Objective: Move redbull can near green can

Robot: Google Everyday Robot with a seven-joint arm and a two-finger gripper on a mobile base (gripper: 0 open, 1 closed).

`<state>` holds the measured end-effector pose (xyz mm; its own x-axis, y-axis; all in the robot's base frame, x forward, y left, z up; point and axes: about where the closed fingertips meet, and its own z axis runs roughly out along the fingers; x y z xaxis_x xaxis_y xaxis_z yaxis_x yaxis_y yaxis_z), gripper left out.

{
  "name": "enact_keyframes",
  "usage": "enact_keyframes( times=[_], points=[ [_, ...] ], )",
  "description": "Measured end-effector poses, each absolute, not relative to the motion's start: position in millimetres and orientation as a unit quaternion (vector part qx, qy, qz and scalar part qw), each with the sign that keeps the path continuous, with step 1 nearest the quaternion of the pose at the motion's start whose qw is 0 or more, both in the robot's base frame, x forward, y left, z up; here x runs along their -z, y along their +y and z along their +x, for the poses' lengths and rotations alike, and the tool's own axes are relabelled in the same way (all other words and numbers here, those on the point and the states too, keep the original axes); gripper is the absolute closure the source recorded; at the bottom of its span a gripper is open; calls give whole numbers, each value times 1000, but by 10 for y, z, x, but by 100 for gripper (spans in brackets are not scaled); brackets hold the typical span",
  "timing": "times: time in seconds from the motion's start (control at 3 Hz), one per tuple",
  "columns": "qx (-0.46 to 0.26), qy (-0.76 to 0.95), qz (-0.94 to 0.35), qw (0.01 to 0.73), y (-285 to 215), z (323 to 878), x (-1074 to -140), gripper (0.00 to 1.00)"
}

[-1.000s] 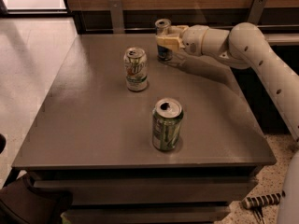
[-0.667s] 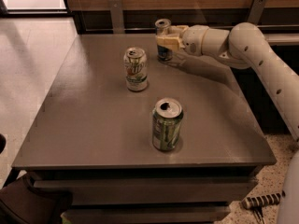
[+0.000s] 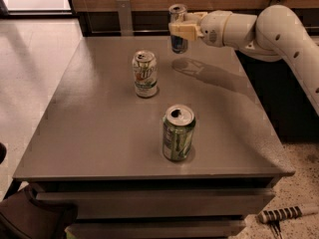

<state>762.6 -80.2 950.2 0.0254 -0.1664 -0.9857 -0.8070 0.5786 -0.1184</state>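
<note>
Lower left corner: a dark shape (image 3: 30, 218) beside the table, cut off by the frame edge; what it is cannot be told.
Table (image 3: 99, 133): grey top carrying two cans; its lower front is cut off at the bottom edge.
White can (image 3: 145, 74): upright, left of the table's middle, with a green and red logo too blurred to read.
Green can (image 3: 178, 133): upright near the front edge, top opened, well apart from the other two.
Redbull can (image 3: 178, 45): upright over the far edge of the table. Its middle band is hidden, and only the silver top and blue lower part show. The base looks clear of the tabletop, with a shadow lying just below and to the right.
Gripper (image 3: 178, 30): clamped on the redbull can. One tan finger (image 3: 182, 32) crosses its front; the other is hidden behind it.
Arm (image 3: 279, 29): white, reaching in from the right, cut off at the right edge.
Lower right floor: a striped handle-like object (image 3: 281, 214), hard to make out.
</note>
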Motion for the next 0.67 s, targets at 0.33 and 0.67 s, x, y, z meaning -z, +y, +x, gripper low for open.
enact_keyframes(
  times=[0.33, 0.67],
  points=[
    [-254, 645, -364, 622, -886, 7340, -9893, 100],
    [-242, 642, -340, 643, -1055, 7019, -10118, 100]
  ],
)
